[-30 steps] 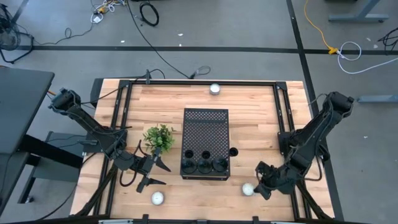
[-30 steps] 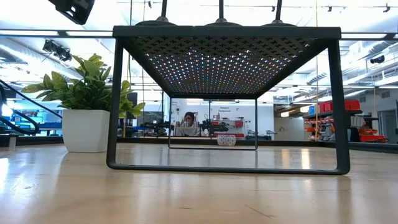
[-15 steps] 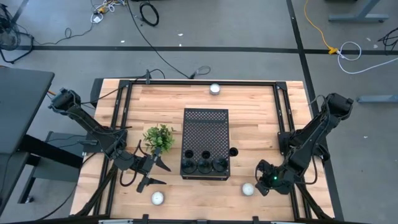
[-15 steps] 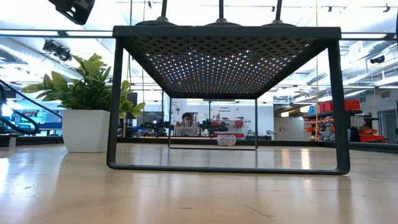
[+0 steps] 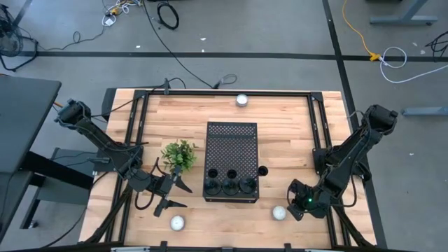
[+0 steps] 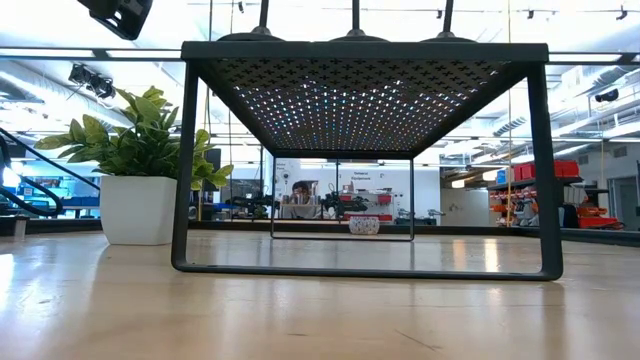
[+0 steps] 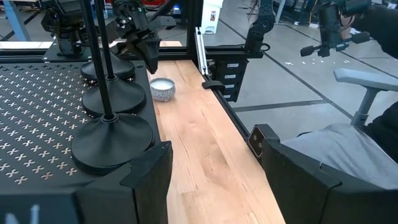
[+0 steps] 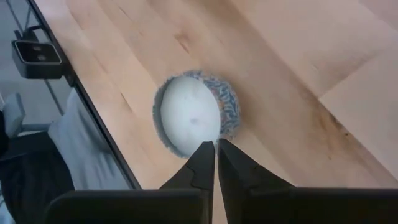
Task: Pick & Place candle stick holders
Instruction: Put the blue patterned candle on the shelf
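Three black candle stick holders (image 5: pixel 229 185) stand by their round bases on the near end of the black perforated box (image 5: pixel 231 147). They also show in the left wrist view (image 7: pixel 112 140). In the high view, the top of the rightmost holder (image 5: pixel 263 171) shows just right of the box. My left gripper (image 5: pixel 178 194) is open and empty, level, to the left of the box's near end (image 7: pixel 214 180). My right gripper (image 5: pixel 297 207) is shut and points down beside a small white candle (image 8: pixel 193 118) at the near right. My right gripper's shut fingertips (image 8: pixel 205 155) come from above and stand right at the rim (image 8: pixel 214 140) of the white candle, which sits on the table. I cannot tell whether they touch it.
A small potted plant (image 5: pixel 179 155) stands left of the box, close to my left gripper. Other white candles sit at the near left (image 5: pixel 178 222) and the far middle (image 5: pixel 242 99). Black frame rails (image 5: pixel 140 119) run along the table's sides. A person sits beyond the table's near right edge (image 7: pixel 348 143).
My right gripper has dipped a little toward the white candle at the near right and then kept still.
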